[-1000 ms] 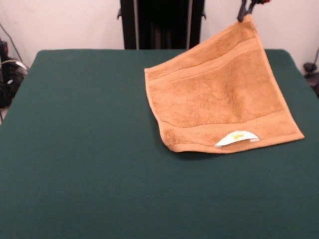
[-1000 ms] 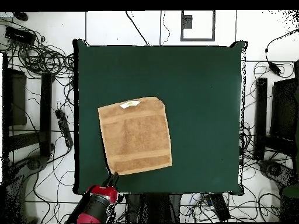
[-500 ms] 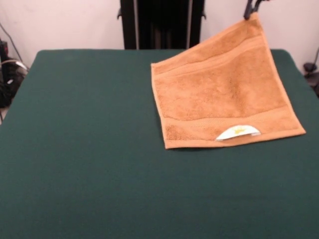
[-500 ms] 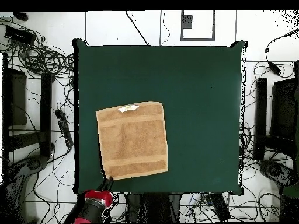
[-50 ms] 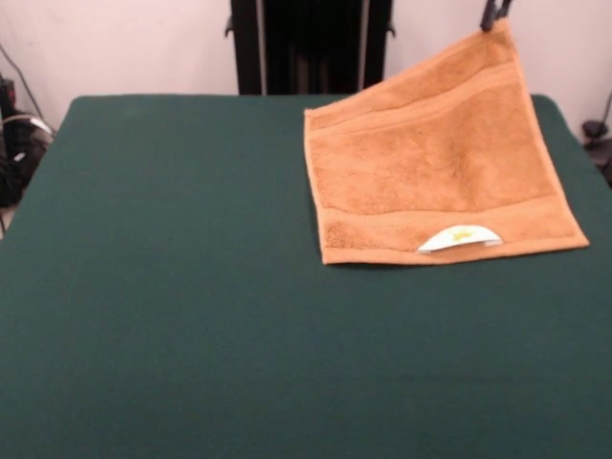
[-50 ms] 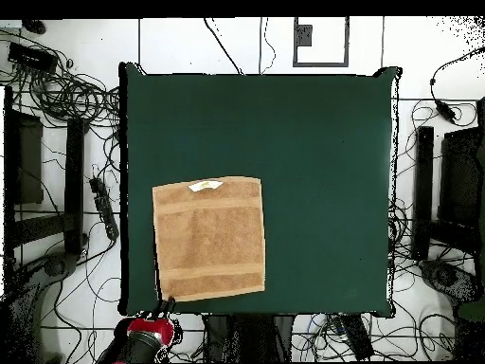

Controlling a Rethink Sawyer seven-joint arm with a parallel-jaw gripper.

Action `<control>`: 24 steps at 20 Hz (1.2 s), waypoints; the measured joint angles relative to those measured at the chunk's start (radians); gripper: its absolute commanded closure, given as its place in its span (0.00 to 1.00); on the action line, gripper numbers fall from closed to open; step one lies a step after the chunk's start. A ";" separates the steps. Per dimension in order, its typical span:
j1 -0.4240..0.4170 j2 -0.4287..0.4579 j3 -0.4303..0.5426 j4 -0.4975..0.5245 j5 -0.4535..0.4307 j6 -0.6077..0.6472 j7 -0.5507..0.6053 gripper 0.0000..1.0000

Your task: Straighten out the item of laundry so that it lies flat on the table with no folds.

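The item of laundry, an orange-tan terry towel (image 5: 435, 177) (image 6: 209, 237), is spread open on the dark green table (image 5: 172, 287) (image 6: 322, 171). Its white label (image 5: 457, 238) (image 6: 205, 185) sits on the edge nearest the front camera. My gripper (image 5: 494, 13) (image 6: 167, 306) is shut on one far corner of the towel and holds that corner lifted off the table, near the table's edge on the robot's side. The rest of the towel slopes down and rests on the felt. In the front view only the dark fingertips show at the top edge.
Cables and equipment (image 6: 66, 114) lie on the floor around the table. A dark stand (image 5: 306, 43) rises behind the table's far edge. The towel lies close to one side edge (image 6: 124, 237) of the table.
The gripper has drawn back toward the robot's side, dragging the towel with it by the held corner. The towel now lies squarer to the table's edges.
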 measured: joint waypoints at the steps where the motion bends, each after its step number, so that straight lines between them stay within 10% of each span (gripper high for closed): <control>1: 0.001 -0.001 0.000 0.000 0.000 0.001 0.000 0.00; 16: -0.001 -0.007 -0.004 -0.001 0.000 0.007 0.000 0.00; 24: -0.073 -0.197 -0.121 -0.022 -0.118 0.205 0.000 0.00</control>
